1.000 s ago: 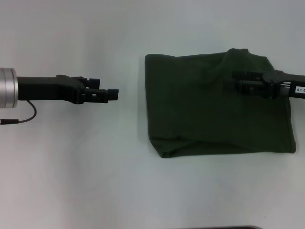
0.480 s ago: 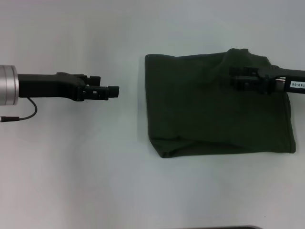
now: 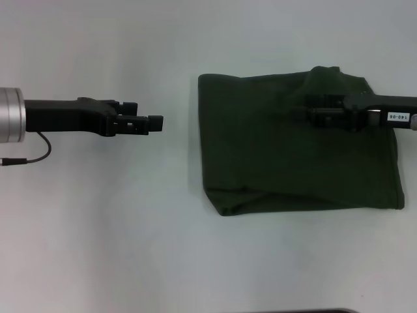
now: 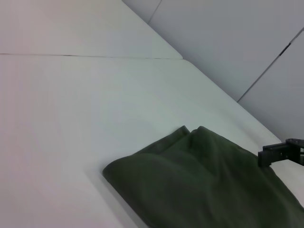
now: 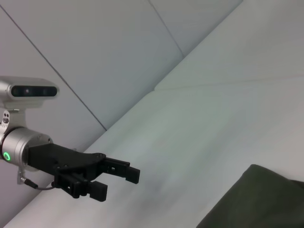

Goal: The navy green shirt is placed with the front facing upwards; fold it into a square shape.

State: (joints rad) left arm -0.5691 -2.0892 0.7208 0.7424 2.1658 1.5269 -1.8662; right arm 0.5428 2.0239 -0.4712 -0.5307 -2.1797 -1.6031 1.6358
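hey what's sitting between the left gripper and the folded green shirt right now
Nothing: in the head view only bare white table separates the open left gripper from the folded dark olive-green shirt.

The navy green shirt (image 3: 287, 147) lies folded into a rough rectangle, plain dark olive cloth showing, with a raised bump at its far edge and a rumpled near edge, directly under the right tool (image 3: 313, 114).

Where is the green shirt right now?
In the head view, the navy green shirt lies folded on the table's right side, under the right gripper.
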